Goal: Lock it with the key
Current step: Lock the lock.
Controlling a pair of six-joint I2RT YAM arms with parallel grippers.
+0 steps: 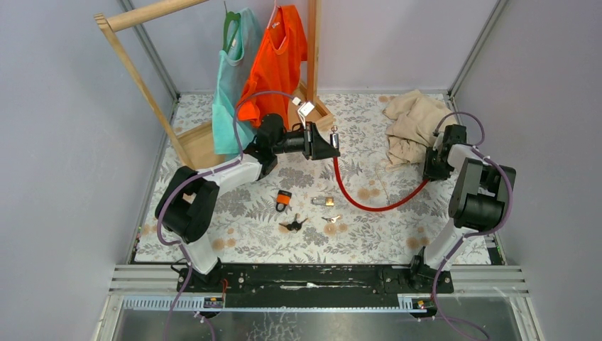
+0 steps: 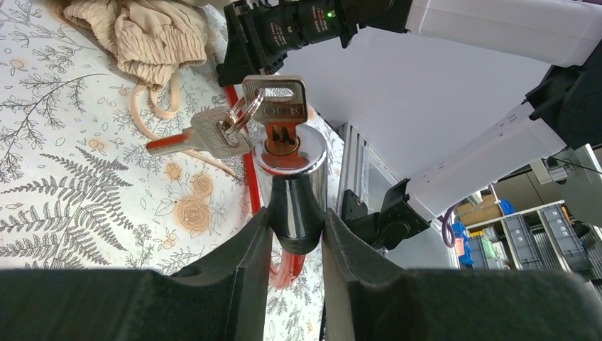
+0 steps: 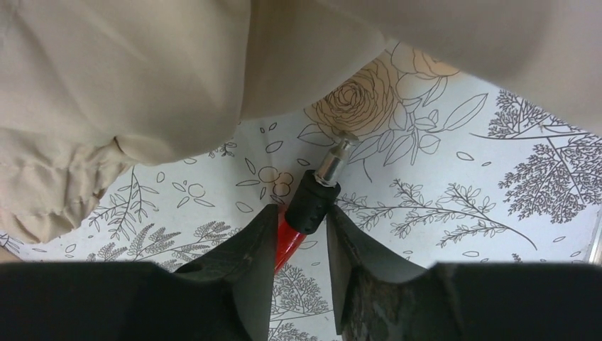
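Key (image 2: 275, 106) sits in the lock cylinder (image 2: 292, 185), blade buried and head standing proud, with a second key (image 2: 202, 136) dangling off the same ring: two keys up there. The left gripper (image 2: 294, 234) is clamped on that cylinder, a finger pressed to each side, holding it at far centre just beside the foot of the wooden rack (image 1: 135, 71).

One red cable (image 1: 362, 202) sags from the cylinder across the floral mat (image 1: 241, 234) and climbs to the right gripper (image 3: 302, 220). Its fingers flank the cable's black collar (image 3: 312, 202) very tightly, though I cannot tell whether they actually pinch it. The pin tip points at one beige cloth (image 1: 412, 124), heaped in the far right corner and crowding that wrist against the wall.

Nearer the bases lie two padlocks, one orange padlock (image 1: 284, 199) and one small brass padlock (image 1: 323, 201), plus black keys (image 1: 292, 224) and a silver key (image 1: 331, 219), all well apart from the cable. Bare mat runs right of them to the right arm. Two shirts hang on the rack: teal shirt (image 1: 231, 85) and orange shirt (image 1: 277, 64).
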